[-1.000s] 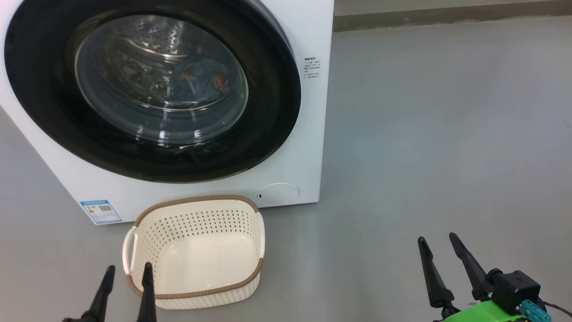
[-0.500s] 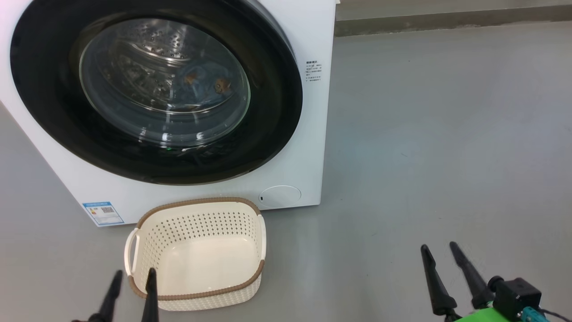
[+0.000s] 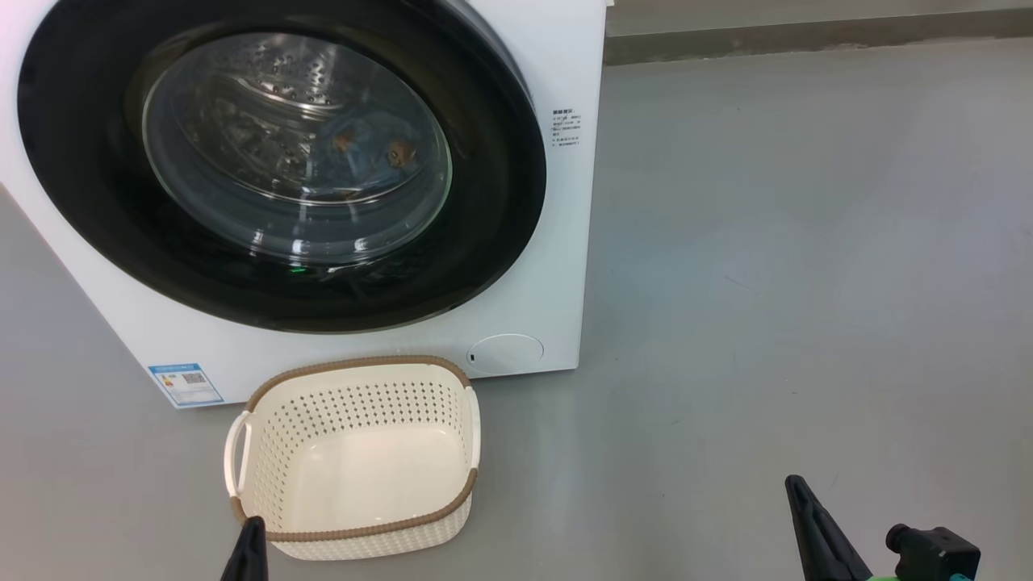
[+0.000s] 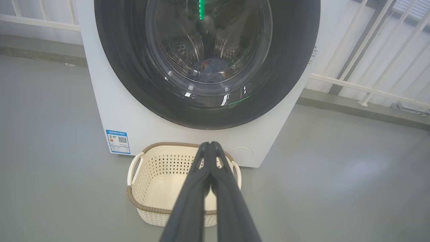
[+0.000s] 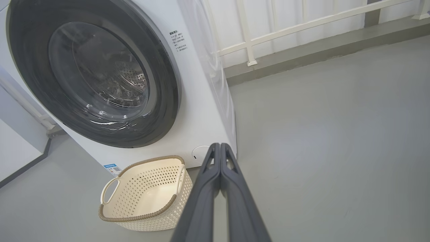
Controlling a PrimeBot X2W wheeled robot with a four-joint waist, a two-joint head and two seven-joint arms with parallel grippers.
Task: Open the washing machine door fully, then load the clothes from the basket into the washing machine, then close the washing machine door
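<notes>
On the grey floor (image 3: 767,282), just in front of the washing machine (image 3: 557,274), the basket (image 3: 355,365) stands empty. The washing machine door (image 3: 500,194) is closed, and the clothes (image 3: 367,145) show through its glass, inside the drum. The left gripper (image 4: 211,145) hangs in the air, back from and above the basket, fingers pressed together, holding nothing. The right gripper (image 5: 220,146) hangs well to the right over bare floor, likewise pinched together and empty, pointing toward the machine's lower corner.

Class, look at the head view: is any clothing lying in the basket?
No, the basket has a bare cream floor; the blue clothes lie behind the glass of the washing machine door.
</notes>
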